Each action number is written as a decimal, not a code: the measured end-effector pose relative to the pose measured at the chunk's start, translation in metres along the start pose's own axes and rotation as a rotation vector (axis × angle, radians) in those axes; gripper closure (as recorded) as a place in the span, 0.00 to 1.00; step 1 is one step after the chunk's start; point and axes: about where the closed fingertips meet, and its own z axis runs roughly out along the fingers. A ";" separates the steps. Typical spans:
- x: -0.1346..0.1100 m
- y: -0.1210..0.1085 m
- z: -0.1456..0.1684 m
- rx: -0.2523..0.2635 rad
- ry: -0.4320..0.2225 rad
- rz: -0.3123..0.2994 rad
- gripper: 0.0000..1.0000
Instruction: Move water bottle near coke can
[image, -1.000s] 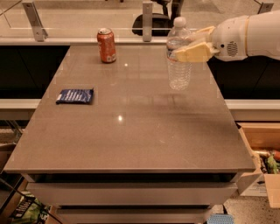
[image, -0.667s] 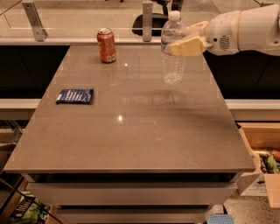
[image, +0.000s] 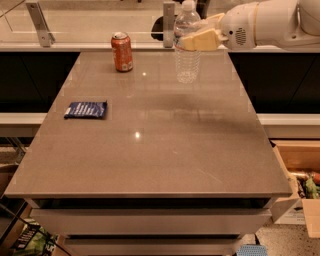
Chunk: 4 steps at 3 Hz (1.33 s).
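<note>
Camera view looks down on a big gray-brown table (image: 160, 155) with a shiny top that fills most of the picture. Under its front edge there are pale shelves or drawers. A fat white robot arm (image: 272, 22) reaches in from the top right corner, above the far right part of the table. A brown box (image: 297, 160) sits on the floor to the right of the table, and it is open, with some colorful stuff inside that is too small to make out. The water bottle (image: 187, 65) stands straight up over the far end of the table, a bit right of the middle. It is clear, with bumpy sides and a white cap. I cannot tell if its bottom touches the table or hangs just over it. The gripper (image: 190, 36) is at the end of the arm, and its tan fingers (image: 202, 40) are squeezed onto the upper part of the bottle, one in front and one behind. A gray metal post (image: 169, 20) stands just behind the bottle. A flat dark blue packet (image: 85, 109) lies on the left side of the table, well apart from the bottle. The coke can (image: 122, 52) is orange-red with a silver top. It stands upright at the far end, left of the bottle, with bare table between them.
</note>
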 end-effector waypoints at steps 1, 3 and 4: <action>-0.007 -0.010 0.016 0.009 0.008 0.003 1.00; -0.013 -0.029 0.053 0.011 0.022 0.002 1.00; -0.013 -0.036 0.067 0.011 0.003 0.005 1.00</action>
